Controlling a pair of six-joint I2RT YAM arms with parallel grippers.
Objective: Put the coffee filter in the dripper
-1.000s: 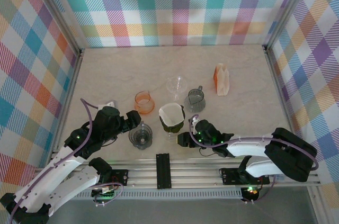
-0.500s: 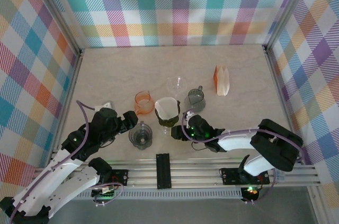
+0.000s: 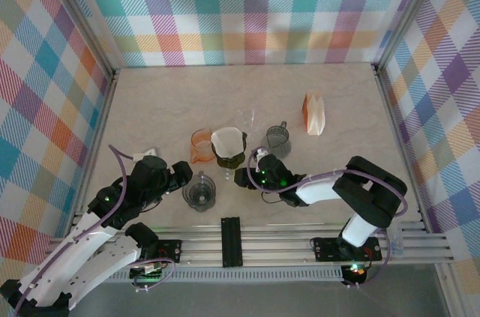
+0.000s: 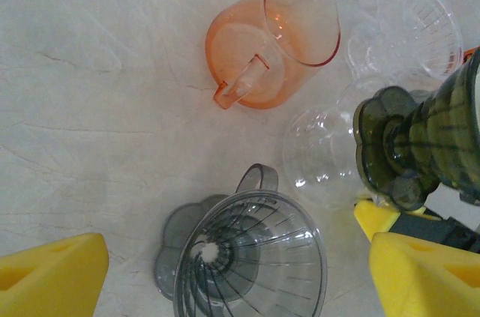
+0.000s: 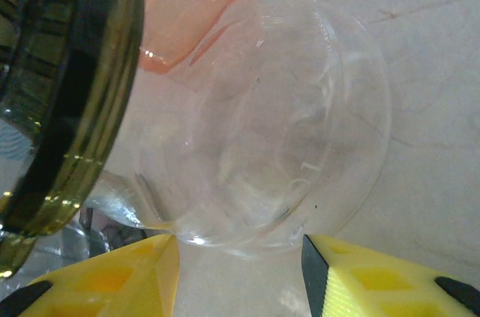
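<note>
A white coffee filter (image 3: 227,139) sits inside an olive-green dripper (image 3: 229,157) (image 4: 420,141) (image 5: 60,85). That dripper appears to stand on a clear glass server (image 4: 322,158) (image 5: 277,122). My right gripper (image 3: 242,176) (image 5: 240,246) is shut on the server's base, one yellow finger on each side. A second, grey dripper (image 3: 199,191) (image 4: 251,261) stands on the table with nothing in it. My left gripper (image 3: 180,176) (image 4: 240,283) is open, its yellow fingers (image 4: 49,279) wide on either side of the grey dripper and clear of it.
An orange pitcher (image 3: 200,145) (image 4: 274,43) stands just left of the olive dripper. A clear dripper (image 3: 251,118) (image 4: 420,28) and a grey mug (image 3: 277,139) stand behind. An orange-and-white filter pack (image 3: 313,112) lies at the back right. Checked walls enclose the table.
My right gripper has slid left and farther from the bases, carrying the server, olive dripper and filter up beside the orange pitcher. The left arm has barely moved.
</note>
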